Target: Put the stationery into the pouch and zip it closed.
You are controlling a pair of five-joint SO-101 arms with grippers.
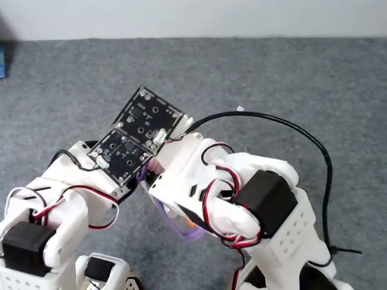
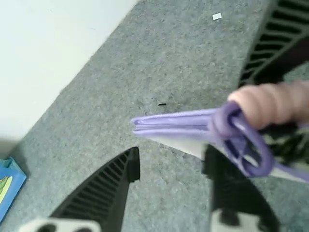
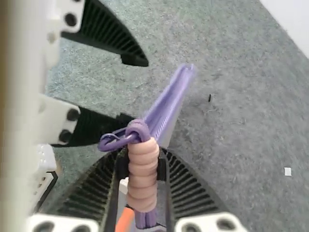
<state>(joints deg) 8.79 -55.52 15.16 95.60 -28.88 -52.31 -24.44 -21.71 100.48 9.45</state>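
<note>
The purple pouch point(image 2: 183, 124) stands on edge above the grey carpet; its zip edge point(image 3: 166, 104) runs away from my right gripper. My right gripper point(image 3: 142, 154) is shut on the pink ridged zip pull point(image 3: 143, 169), which hangs from a purple loop point(image 2: 241, 142). My left gripper point(image 2: 171, 162) is open, its black fingers point(image 2: 116, 179) both to one side of the pouch. From the right wrist, the left gripper point(image 3: 133, 89) sits open beside the pouch. From above, both wrists meet over the pouch point(image 1: 181, 226); something orange point(image 1: 190, 225) shows through it.
Grey carpet point(image 1: 272, 78) covers the table all round. A blue object point(image 2: 7, 186) lies at the carpet's far left edge by the white wall. A small white scrap point(image 3: 287, 171) lies on the carpet. A black cable point(image 1: 314, 145) loops out from the right arm.
</note>
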